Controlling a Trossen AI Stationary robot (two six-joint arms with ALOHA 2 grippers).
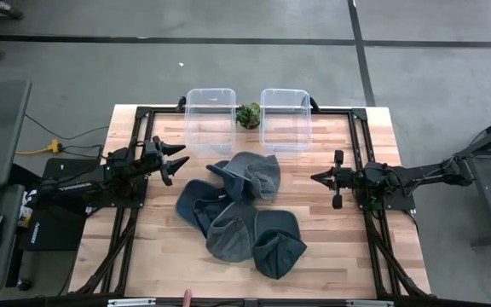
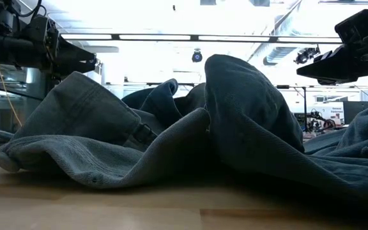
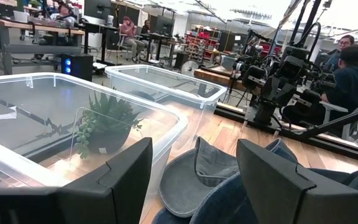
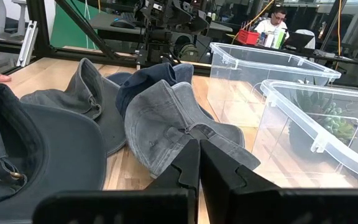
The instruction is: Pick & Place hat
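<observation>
Several blue-grey denim hats (image 1: 239, 213) lie in a loose overlapping pile on the middle of the wooden table (image 1: 348, 256); they also fill the low view (image 2: 190, 140). One hat (image 1: 251, 175) rests brim-down at the pile's far side. My left gripper (image 1: 174, 160) hovers open at the table's left, level, pointing toward the pile; its wrist view (image 3: 194, 149) shows a hat's brim (image 3: 191, 180) beyond the fingers. My right gripper (image 1: 317, 178) hovers shut at the table's right, pointing at the pile (image 4: 166, 124), its fingers (image 4: 199, 163) closed on nothing.
Two clear plastic bins (image 1: 210, 115) (image 1: 285, 117) stand at the table's far edge with a small green plant (image 1: 248, 114) between them. A person's hand (image 1: 187, 296) shows at the near edge. Bare wood lies on both sides of the pile.
</observation>
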